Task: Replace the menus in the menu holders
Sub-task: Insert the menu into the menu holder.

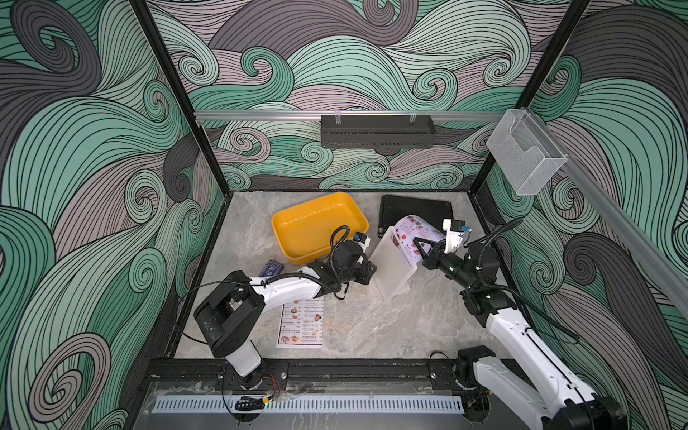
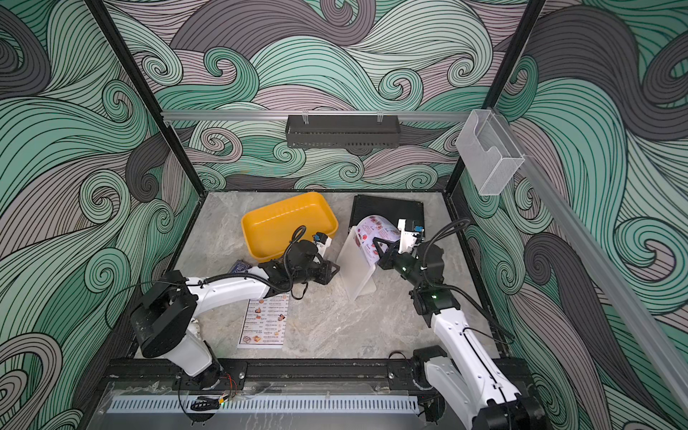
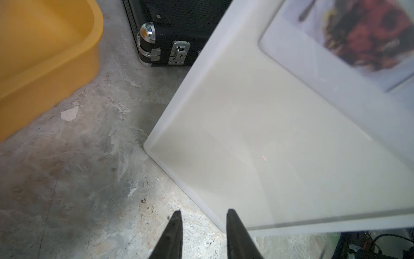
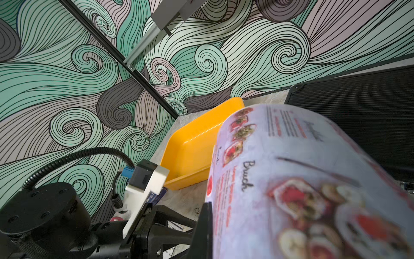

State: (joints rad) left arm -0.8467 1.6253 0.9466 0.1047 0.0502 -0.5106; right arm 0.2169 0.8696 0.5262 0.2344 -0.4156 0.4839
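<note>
Grey marbled table (image 1: 353,327) under swirl-print walls. Standing right of centre in both top views, leaning on its short foot: holder (image 1: 391,270), frosted, stiff and slick, probably light enough to skid or tip under a push. Fed partway into its top edge: pink menu (image 1: 411,231), arched over in a hump, far end pinched tight in right gripper (image 1: 420,248). Thin, floppy, easily creased; best held near an edge, as here, and slid in gently rather than shoved, since likely to buckle under end load. Sitting at holder's left edge with jaws parted: left gripper (image 3: 203,213), tips just beside holder's corner at bottom centre of left wrist view, clamping nothing visible. Well placed to brace holder by edge or foot, not by the flat face. Lying flat at lower left of centre, partly under left arm: white menu (image 1: 301,324). Hard to pinch off the table; probably calls for lifting a corner first
</note>
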